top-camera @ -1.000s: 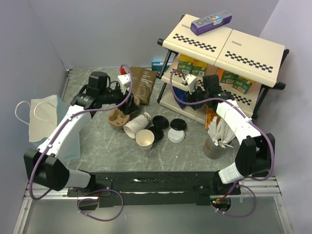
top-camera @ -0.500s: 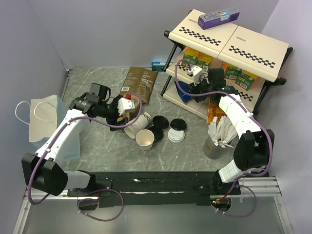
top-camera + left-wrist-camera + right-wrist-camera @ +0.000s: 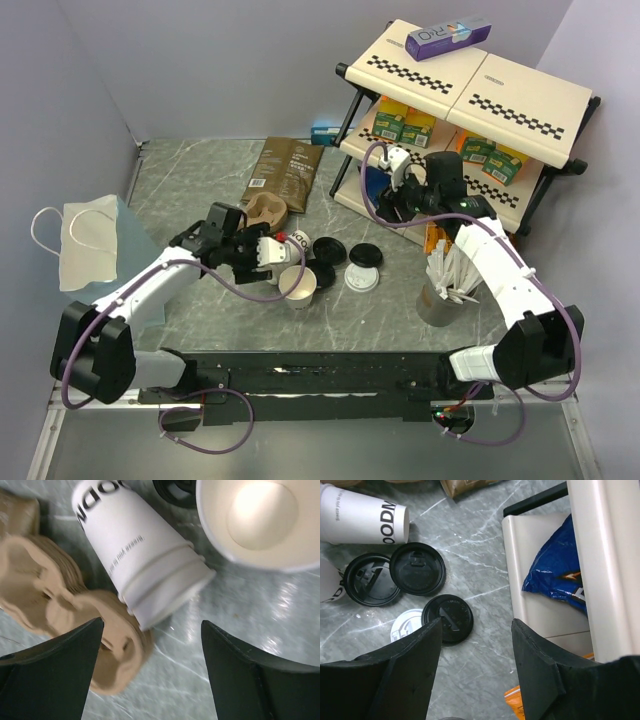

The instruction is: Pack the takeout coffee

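Left end effector [image 3: 150, 630], jaws wide and empty, hovers over a toppled white cup [image 3: 140, 565] whose rim lies just beside the upright cup [image 3: 260, 520]. A clean pick likely means straddling its body and closing gently. The pulp carrier [image 3: 40, 590], touching it opposite the upright cup, could snag a finger. Right end effector [image 3: 476, 625], likewise open and empty, hangs above 3 black lids [image 3: 417, 567] near the upright cup.

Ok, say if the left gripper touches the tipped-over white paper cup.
Apart. Left wrist view: open left gripper; brown pulp carrier and tabletop show between its fingers and the cup.
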